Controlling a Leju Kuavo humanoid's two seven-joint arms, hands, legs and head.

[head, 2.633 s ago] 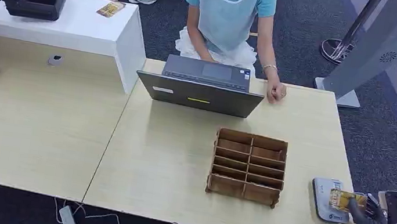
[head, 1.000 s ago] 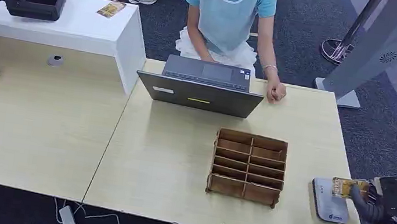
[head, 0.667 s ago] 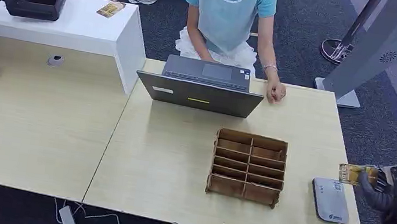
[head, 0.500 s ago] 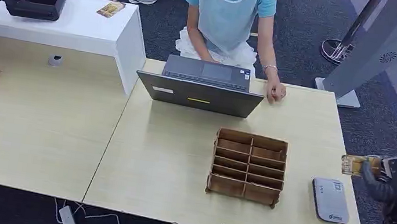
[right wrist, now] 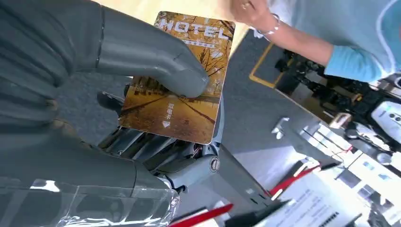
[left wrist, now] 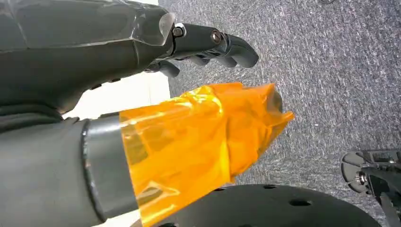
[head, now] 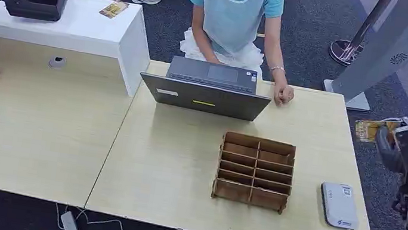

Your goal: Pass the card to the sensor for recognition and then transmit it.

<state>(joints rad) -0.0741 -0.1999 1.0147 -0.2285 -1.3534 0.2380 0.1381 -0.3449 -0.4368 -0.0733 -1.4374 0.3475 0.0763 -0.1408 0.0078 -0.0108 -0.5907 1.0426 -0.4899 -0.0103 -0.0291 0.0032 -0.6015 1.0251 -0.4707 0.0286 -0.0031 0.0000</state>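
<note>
The robot's right hand point(head: 394, 140) is holding the card point(head: 368, 129) out past the right edge of the table point(head: 176, 165), at about three o'clock in the head view, above the grey carpet and clear of the tabletop. In the right wrist view the card point(right wrist: 182, 78), printed with an autumn scene and the word HOTEL, is lying pinched between the thick grey thumb pressing on its face and the darker fingers point(right wrist: 142, 142) underneath. The sensor point(head: 339, 205), a flat grey pad, is lying on the table near its right edge at about five o'clock, well apart from the card. A wooden divided box point(head: 254, 171) is sitting just left of the sensor. A laptop point(head: 207, 88) is standing open at the table's far edge, and a person point(head: 233, 17) is sitting behind it with one hand point(head: 283, 94) resting on the tabletop. In the left wrist view the left hand point(left wrist: 142, 94) is hanging over the carpet, its thumb wrapped in orange film point(left wrist: 198, 142), its dark fingers point(left wrist: 213, 42) stretched apart and holding nothing.
</note>
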